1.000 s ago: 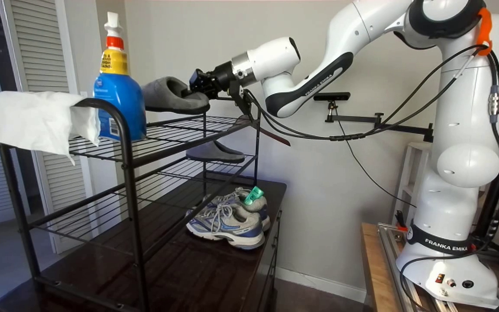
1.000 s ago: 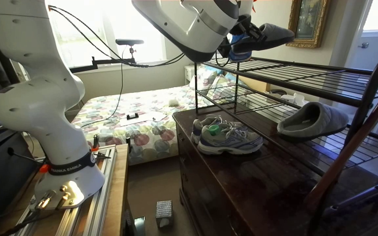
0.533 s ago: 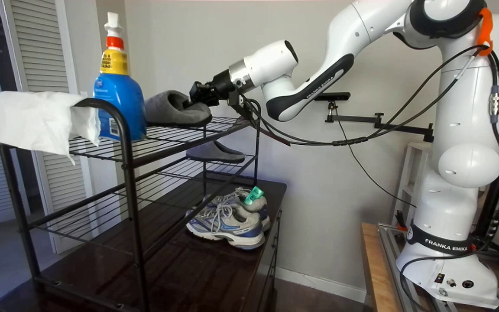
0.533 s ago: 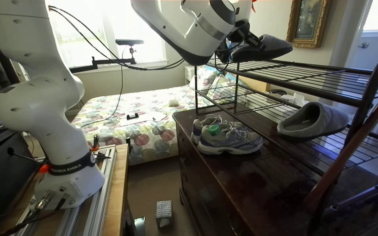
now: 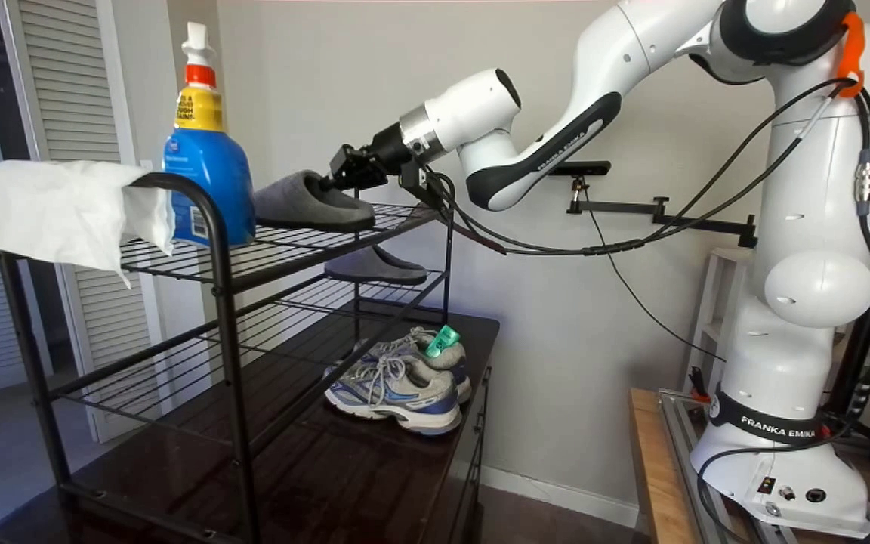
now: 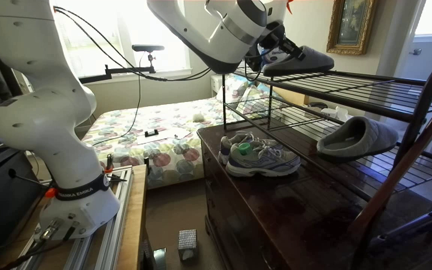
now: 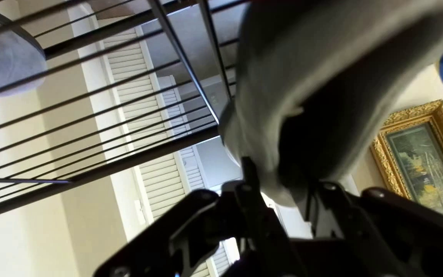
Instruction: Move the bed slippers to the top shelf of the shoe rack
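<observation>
One grey bed slipper point(image 5: 291, 208) rests on the top shelf point(image 6: 366, 86) of the black shoe rack, with its opening turned toward the arm. At its rim is my gripper point(image 5: 329, 183), whose fingers stand parted. In the wrist view the gripper point(image 7: 279, 175) has one fingertip outside the slipper wall and the other by the dark opening; a gap shows between the fingers, and contact is hard to judge. The matching slipper point(image 6: 383, 135) sits on the wire tier below, visible in both exterior views.
A blue spray bottle point(image 5: 208, 177) stands on the top shelf right beside the slipper. White cloth point(image 5: 65, 211) hangs over the rack's end. Laced sneakers point(image 5: 397, 393) are on the dark base. A reddish-brown strip point(image 6: 399, 172) leans at the rack's end post.
The slipper came down from above the top shelf onto it. Its rim has slipped lower relative to my gripper, whose fingers have parted. The lower slipper has not moved.
</observation>
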Available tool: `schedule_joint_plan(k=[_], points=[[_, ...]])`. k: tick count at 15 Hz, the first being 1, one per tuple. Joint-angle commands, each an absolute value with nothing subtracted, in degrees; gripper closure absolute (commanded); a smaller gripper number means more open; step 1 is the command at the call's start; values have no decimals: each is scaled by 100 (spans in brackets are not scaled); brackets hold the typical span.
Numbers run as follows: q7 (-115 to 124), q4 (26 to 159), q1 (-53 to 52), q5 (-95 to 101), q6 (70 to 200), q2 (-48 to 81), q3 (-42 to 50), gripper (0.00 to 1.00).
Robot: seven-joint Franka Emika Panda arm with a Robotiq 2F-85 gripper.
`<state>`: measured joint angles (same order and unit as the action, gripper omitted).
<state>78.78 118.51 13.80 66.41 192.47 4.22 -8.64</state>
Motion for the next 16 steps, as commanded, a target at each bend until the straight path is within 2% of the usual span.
schedule_joint_plan(k=[1,4,5,6,7,12,16], points=[[6745,12287,893,5498,18945,-50,-475,42],[5568,12551,653,4508,18699,-465,-270,20],[6187,12509,891,5334,18631,-596,-403,14],[5979,12819,842,5273,18675,-800,-420,5],[5871,13173,775,5291,18794,-1053,-384,1],[5294,14709,-132,5505,18739,-2168,368,0],[4653,15463,-1260,5630,18268,-3078,1627,0]])
